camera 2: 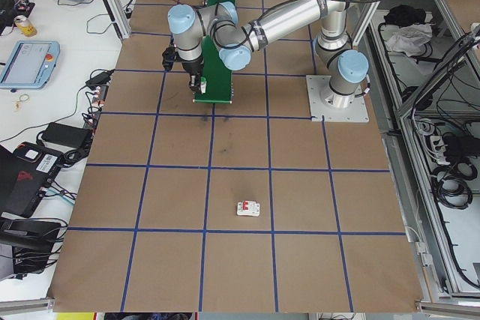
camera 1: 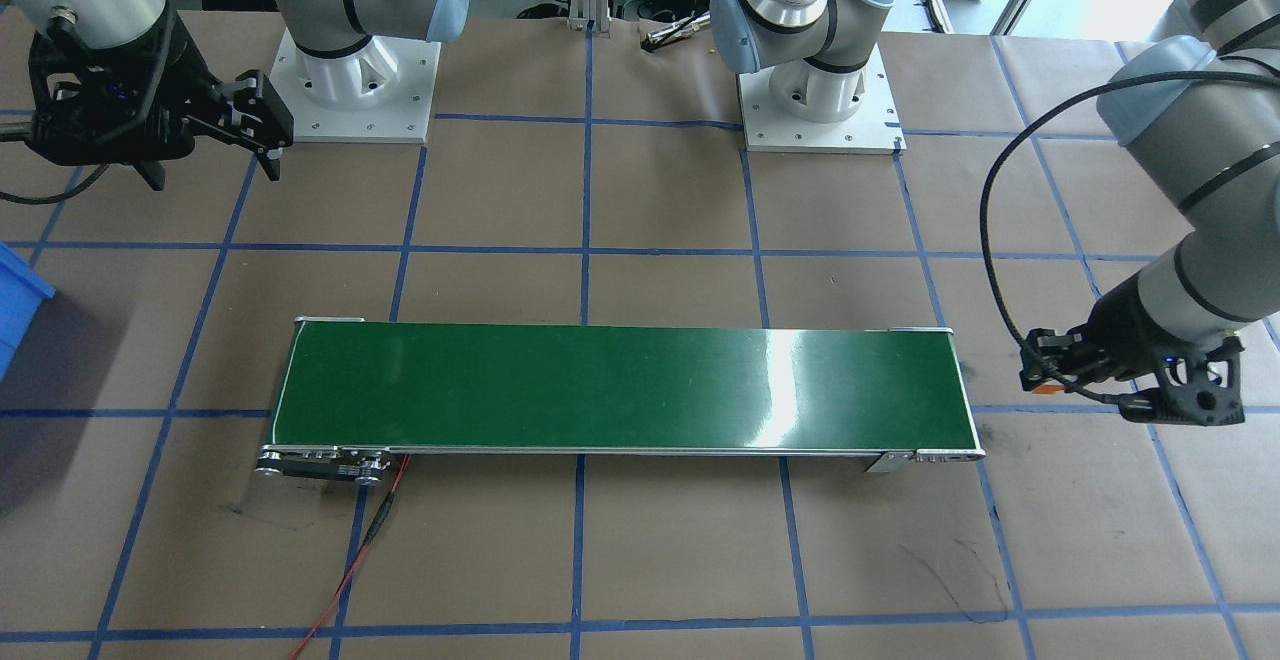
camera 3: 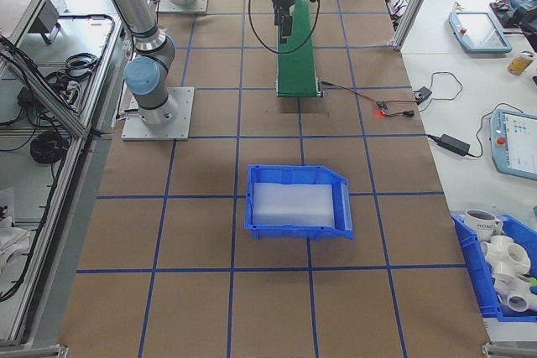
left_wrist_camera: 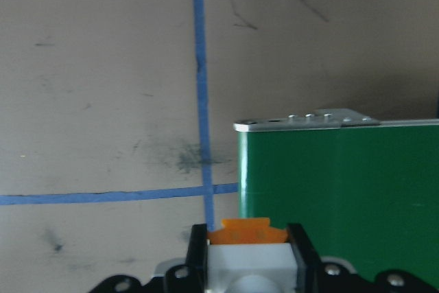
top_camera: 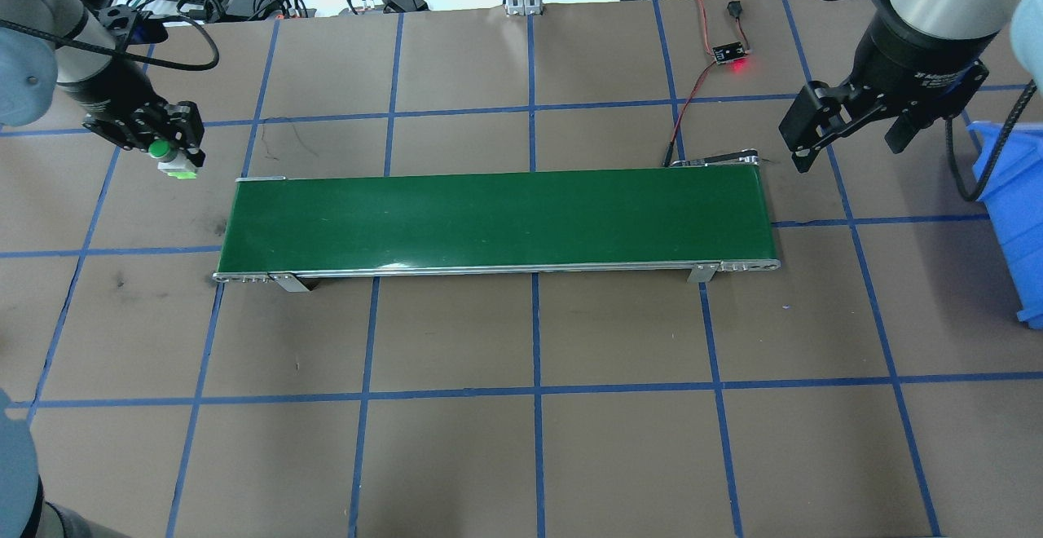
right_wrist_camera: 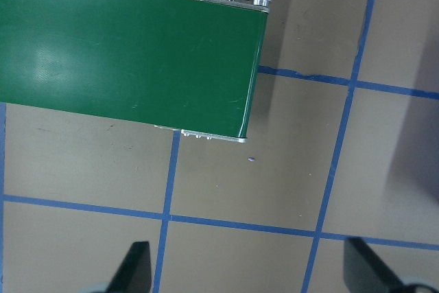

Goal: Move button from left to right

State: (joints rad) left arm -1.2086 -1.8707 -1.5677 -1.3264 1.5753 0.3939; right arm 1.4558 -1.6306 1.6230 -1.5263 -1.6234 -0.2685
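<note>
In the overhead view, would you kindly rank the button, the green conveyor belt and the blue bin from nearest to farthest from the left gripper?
1. The button, held in the left gripper.
2. The green conveyor belt, mid-table, its end beside that gripper.
3. The blue bin, far right edge.

From behind my shoulders, the overhead camera looks down on the green conveyor belt [top_camera: 497,220]; the front camera faces me across that belt [camera 1: 620,388], mirrored. Both side cameras sit far off, looking along it from opposite table ends. My left wrist camera hangs close beside one belt end [left_wrist_camera: 339,197], my right wrist camera higher over the other [right_wrist_camera: 130,46].
</note>
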